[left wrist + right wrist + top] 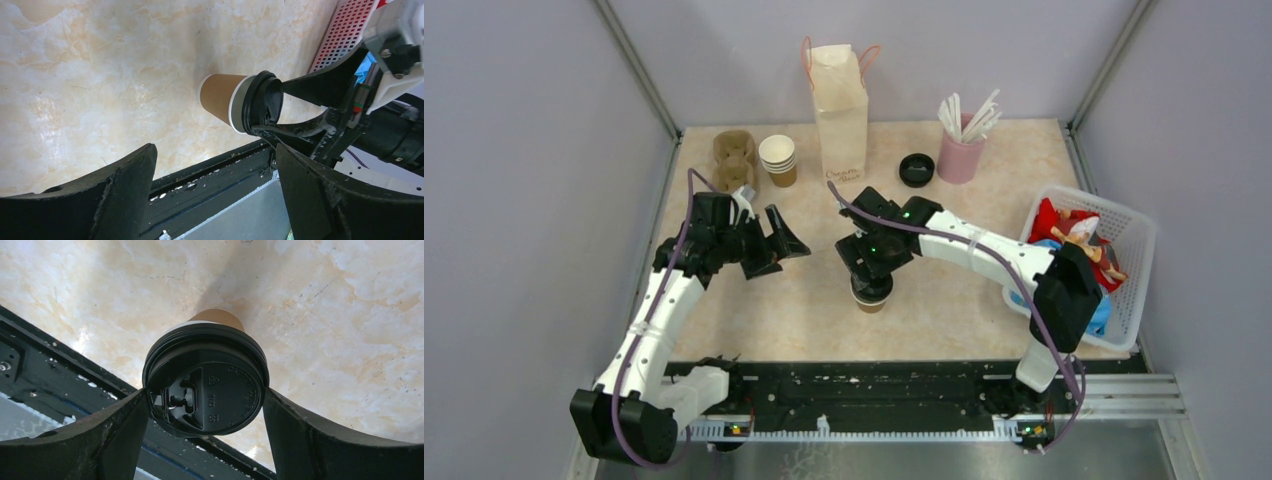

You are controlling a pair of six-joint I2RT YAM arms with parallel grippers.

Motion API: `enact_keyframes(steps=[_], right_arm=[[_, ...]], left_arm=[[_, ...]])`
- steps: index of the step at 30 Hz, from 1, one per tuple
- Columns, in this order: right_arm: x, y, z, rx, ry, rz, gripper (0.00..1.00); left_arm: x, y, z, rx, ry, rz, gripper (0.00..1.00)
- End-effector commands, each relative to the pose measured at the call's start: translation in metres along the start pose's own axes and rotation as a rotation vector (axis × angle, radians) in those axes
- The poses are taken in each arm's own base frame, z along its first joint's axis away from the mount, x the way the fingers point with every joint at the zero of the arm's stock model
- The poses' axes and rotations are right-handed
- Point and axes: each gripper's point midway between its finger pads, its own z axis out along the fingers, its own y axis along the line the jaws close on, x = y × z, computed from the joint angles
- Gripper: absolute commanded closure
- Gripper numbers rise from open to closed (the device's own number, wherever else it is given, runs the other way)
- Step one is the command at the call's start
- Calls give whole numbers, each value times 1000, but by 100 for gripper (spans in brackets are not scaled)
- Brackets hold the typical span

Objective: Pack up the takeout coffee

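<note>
Your right gripper (205, 396) clamps the takeout coffee (871, 296) at its black lid, 1 finger on each side of the rim. The cup stands upright mid-table, nearer the near edge than the far edge. Your left gripper (775, 250) hangs to its left, well apart, jaws spread wide with nothing between them. Along the far edge: paper bag (839, 100), stack of paper cups (778, 158), loose black lid (916, 169). White basket (1136, 262) at the right edge.

left arm (652, 325) bent, jaws wide apart | right arm (986, 250) extended inward, jaws clamped (pointing down)
</note>
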Motion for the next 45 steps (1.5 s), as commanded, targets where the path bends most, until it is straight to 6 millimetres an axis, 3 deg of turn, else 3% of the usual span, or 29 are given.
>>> enact_keyframes(steps=[1,26,31,34,40,42,45], right_arm=[[-4,2,0,48,6,-56,20],[-7,14,10,32,23,-86,18],[-9,16,8,26,13,-82,12],[-19,19,-6,16,-22,-66,7],[-37,14,-62,-88,-120,30,2],[-32,4,-73,-197,-151,117,4],[-27,-13,-68,-387,-207,246,11]], left_arm=[[-5,-6,-1,32,-19,32,5],[-4,-4,1,30,-14,37,5],[2,-7,3,59,14,25,2],[7,-11,6,101,39,10,2],[24,-35,27,264,158,-35,5],[36,-49,38,316,214,-57,11],[53,-58,57,306,265,-53,28]])
